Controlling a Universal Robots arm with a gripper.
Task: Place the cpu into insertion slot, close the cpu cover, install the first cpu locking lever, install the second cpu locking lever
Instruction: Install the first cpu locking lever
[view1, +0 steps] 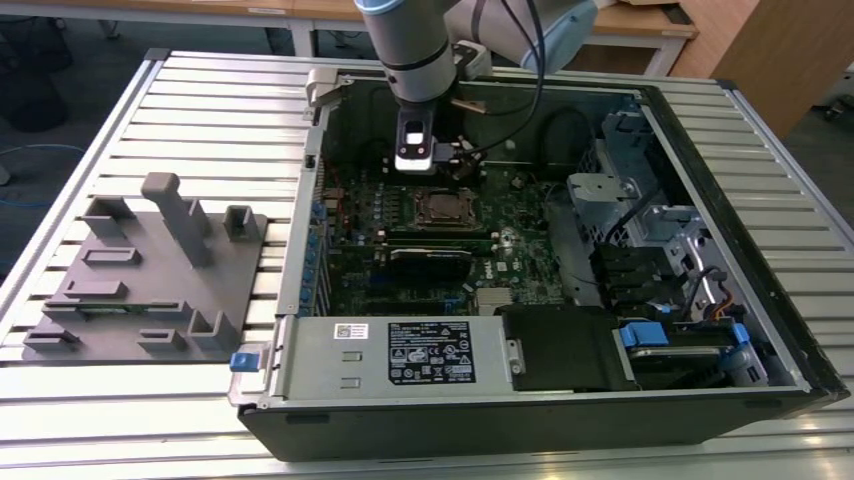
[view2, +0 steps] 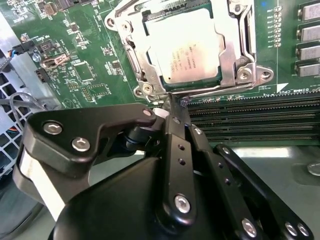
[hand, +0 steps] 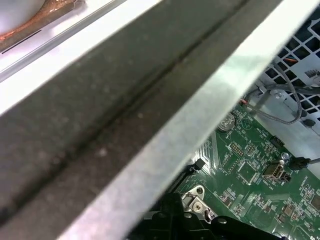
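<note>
The cpu (view2: 187, 42), a pale metal square, lies in the insertion slot (view1: 441, 208) on the green motherboard. The cpu cover (view2: 239, 37), a silvery frame, lies flat around the chip's edges. A thin wire locking lever (view2: 215, 89) runs along the socket edge nearest my gripper. In the second wrist view my gripper (view2: 169, 100) is shut, and its tips sit at the end of that lever by the socket's corner. I cannot tell whether they touch it. In the exterior view the gripper (view1: 416, 165) hangs inside the case, just behind the socket.
Long black memory slots (view2: 250, 120) run beside the socket. The grey power supply (view1: 387, 352) fills the case front, with drive bays (view1: 641, 335) at the exterior view's right. A grey fixture tray (view1: 147, 270) stands on the slatted table. Loose cables (hand: 280, 95) hang near the case wall.
</note>
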